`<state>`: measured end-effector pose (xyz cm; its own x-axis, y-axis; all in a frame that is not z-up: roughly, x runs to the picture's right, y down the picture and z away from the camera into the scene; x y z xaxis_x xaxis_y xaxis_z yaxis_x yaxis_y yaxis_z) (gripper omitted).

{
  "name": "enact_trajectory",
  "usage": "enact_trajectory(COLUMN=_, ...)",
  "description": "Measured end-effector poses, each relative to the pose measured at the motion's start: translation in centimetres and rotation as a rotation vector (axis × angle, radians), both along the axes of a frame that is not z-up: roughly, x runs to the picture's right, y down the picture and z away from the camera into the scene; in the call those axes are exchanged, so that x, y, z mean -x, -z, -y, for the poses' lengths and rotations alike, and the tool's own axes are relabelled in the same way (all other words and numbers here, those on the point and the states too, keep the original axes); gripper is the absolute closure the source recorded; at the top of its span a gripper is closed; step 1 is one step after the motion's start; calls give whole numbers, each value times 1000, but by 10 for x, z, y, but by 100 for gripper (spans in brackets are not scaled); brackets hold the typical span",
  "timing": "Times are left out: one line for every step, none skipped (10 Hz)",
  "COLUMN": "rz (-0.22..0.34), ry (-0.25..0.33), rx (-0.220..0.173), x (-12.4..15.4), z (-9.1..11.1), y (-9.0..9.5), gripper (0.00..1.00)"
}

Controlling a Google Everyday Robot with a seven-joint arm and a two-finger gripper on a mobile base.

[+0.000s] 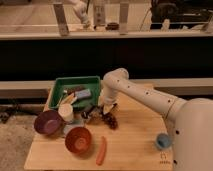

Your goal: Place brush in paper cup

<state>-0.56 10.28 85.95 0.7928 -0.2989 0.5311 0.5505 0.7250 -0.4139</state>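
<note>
The cream-white paper cup stands upright on the table just in front of the green tray, beside the purple bowl. A small dark elongated thing, apparently the brush, lies low over the table between the cup and my gripper. My gripper points down at the end of the white arm, just right of the brush and next to the dark red grape bunch. Whether it touches the brush does not show.
The green tray holds several small items, among them a blue-grey block. An orange-brown bowl and an orange carrot lie near the front edge. A small blue cup stands at the front right. A dark counter wall runs behind the table.
</note>
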Motion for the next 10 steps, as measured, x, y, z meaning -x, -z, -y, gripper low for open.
enact_trajectory(rz=2, ry=5, rx=3, x=0, z=-1, y=0, gripper=48)
enact_trajectory(rz=4, ry=10, rx=6, x=1, z=-1, y=0, gripper=48)
enact_trajectory(rz=7, ry=17, rx=10, x=1, z=-2, y=0, gripper=47)
enact_trajectory(rz=14, ry=27, rx=15, x=2, z=-3, y=0, gripper=43)
enact_trajectory(rz=24, ry=42, rx=18, x=3, z=-5, y=0, gripper=42)
enact_trajectory(rz=40, ry=68, rx=19, x=5, z=-6, y=1, gripper=42)
enact_trajectory(rz=50, ry=88, rx=22, x=7, z=-8, y=2, gripper=42)
enact_trajectory(rz=56, ry=101, rx=25, x=8, z=-10, y=2, gripper=42)
enact_trajectory(rz=59, ry=112, rx=30, x=9, z=-13, y=0, gripper=47)
enact_trajectory(rz=60, ry=117, rx=31, x=10, z=-15, y=0, gripper=55)
